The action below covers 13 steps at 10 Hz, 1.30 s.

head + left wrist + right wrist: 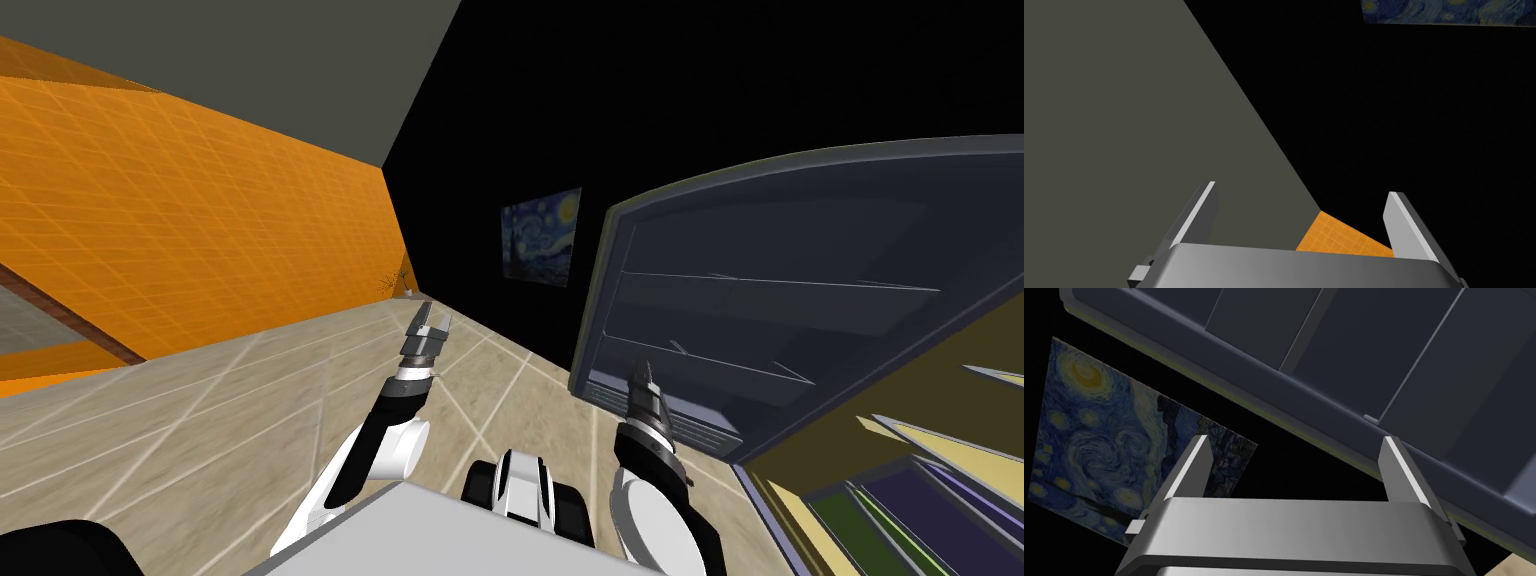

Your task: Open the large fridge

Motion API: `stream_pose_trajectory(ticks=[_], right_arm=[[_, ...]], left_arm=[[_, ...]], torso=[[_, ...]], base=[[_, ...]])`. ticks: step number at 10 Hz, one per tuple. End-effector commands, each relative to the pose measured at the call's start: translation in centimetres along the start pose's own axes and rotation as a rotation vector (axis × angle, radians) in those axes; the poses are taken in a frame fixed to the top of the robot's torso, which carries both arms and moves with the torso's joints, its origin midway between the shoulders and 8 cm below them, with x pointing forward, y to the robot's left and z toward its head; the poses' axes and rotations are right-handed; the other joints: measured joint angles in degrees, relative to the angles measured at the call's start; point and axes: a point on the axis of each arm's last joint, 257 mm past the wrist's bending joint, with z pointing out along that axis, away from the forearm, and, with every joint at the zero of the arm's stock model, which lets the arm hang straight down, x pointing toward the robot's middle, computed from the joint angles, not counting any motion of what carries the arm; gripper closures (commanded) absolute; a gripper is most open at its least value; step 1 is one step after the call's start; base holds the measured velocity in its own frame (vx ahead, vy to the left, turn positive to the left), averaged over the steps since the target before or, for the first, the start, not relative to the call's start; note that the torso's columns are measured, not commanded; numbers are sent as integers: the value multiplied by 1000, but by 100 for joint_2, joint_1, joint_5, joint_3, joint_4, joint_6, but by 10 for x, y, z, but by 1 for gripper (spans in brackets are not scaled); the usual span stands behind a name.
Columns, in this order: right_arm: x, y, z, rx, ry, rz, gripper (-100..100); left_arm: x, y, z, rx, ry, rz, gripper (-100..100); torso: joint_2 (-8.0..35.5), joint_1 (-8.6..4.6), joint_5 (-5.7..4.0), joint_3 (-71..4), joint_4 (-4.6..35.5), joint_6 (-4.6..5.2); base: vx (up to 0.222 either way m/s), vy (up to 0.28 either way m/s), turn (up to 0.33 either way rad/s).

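The large fridge (905,400) stands at my front right. Its dark door (800,290) is swung wide, shelf rails facing me. The right tool (1295,439) is open and empty, one finger just beside the door's edge. The left tool (1301,189) is open and idle. I judge the door heavy, rigid and hinge-guided — hold it at the free edge and follow its arc.

the fridge (800,480) stands open at the right, its inside olive-walled, with pale shelves (940,440) and green and purple compartments (850,510) low down. its door (800,230) is dark blue-grey with a thin olive edge, swung wide, its inner face turned this way, thin rails (780,285) crossing it and a ribbed strip (680,420) along its foot.
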Motion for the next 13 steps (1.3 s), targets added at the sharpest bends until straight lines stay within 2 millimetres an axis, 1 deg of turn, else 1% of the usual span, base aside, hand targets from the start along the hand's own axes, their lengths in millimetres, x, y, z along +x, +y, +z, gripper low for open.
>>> stream_pose_trajectory(ticks=[1, 2, 3, 4, 6, 7, 8, 9, 10, 11, 12, 13], right_arm=[[-48, -29, -4, 163, -120, -179, -100], [-64, -39, 0, 219, -143, -245, -100], [-79, -41, 0, 255, -161, -314, -100], [-91, -36, -4, 275, -191, -381, -100], [-102, -23, -9, 295, -199, -514, -100], [-138, -41, -21, 415, -271, -586, -100], [-146, -41, -22, 472, -282, -669, -100], [-159, -43, -21, 523, -292, -737, -100], [-172, -47, -23, 568, -307, -794, -100], [-185, -29, -28, 582, -341, -871, -100], [-193, -15, -32, 593, -356, -943, -100], [-195, -10, -34, 612, -347, -1006, -100]], left_arm=[[0, 0, 0, 0, 0, 0, 0], [0, 0, 0, 0, 0, 0, 0], [0, 0, 0, 0, 0, 0, 0], [0, 0, 0, 0, 0, 0, 0], [0, 0, 0, 0, 0, 0, 0], [0, 0, 0, 0, 0, 0, 0], [0, 0, 0, 0, 0, 0, 0], [0, 0, 0, 0, 0, 0, 0], [0, 0, 0, 0, 0, 0, 0], [0, 0, 0, 0, 0, 0, 0], [0, 0, 0, 0, 0, 0, 0], [0, 0, 0, 0, 0, 0, 0]], torso=[[32, 32, 7, 18, 8, -5], [26, 30, 10, 18, 9, 0], [-4, -6, 0, -1, 0, 2], [-28, -32, -9, -17, -8, 1], [-23, -19, -7, -15, -7, 0], [-11, -5, -2, -7, -4, 0], [28, 37, 9, 15, 7, -5], [27, 30, 10, 18, 9, 0], [-1, -6, 0, 1, 1, 2], [-26, -31, -9, -15, -7, 1], [-31, -31, -10, -20, -10, 1], [-22, -18, -6, -14, -7, 1]], base=[[-129, 134, 96], [-70, 83, -27], [-23, 25, -13], [5, -8, 4], [14, -18, 0], [-101, 98, 176], [-121, 128, 113], [-63, 73, -12], [-22, 22, -22], [3, -7, 2], [12, -18, 3], [13, -12, 0]])
